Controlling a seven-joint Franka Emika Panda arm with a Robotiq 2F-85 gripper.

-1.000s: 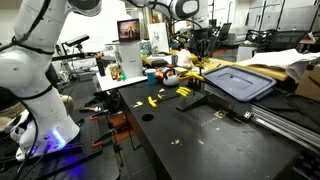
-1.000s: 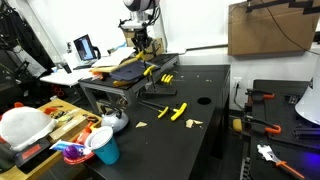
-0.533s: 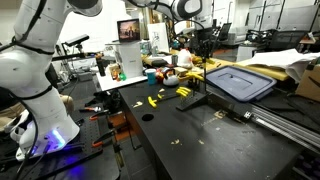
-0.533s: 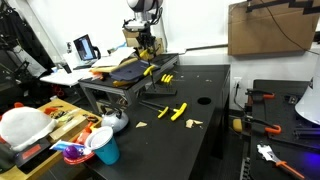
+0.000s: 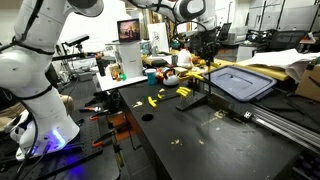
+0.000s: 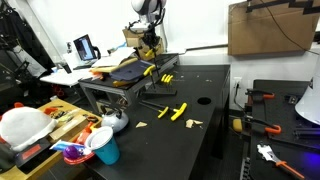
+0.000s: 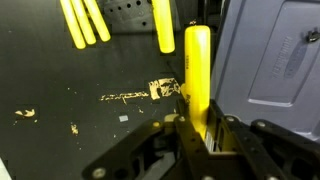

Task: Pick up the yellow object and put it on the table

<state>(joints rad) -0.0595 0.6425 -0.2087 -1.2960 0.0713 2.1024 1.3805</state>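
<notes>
My gripper [image 7: 200, 138] is shut on the yellow object [image 7: 198, 70], gripping the near end of its yellow bar handle. I can see its dark shaft. The handle hangs above the black table [image 7: 60, 120], right beside the edge of a grey tray [image 7: 275, 60]. In both exterior views the gripper [image 5: 207, 60] [image 6: 150, 50] is held up over the raised platform at the table's far end. The table [image 5: 200, 140] [image 6: 200, 130] spreads out below it.
Other yellow-handled tools with dark shafts lie on the table [image 5: 153, 100] [image 6: 172, 112] [image 7: 85, 20]. The grey tray [image 5: 240, 82] sits on the black raised platform. There is a round hole [image 5: 147, 116] [image 6: 203, 99] in the table. A cluttered white desk [image 5: 125, 80] stands behind.
The gripper has shifted slightly sideways along the platform edge, still holding the yellow handle. Nothing else has moved.
</notes>
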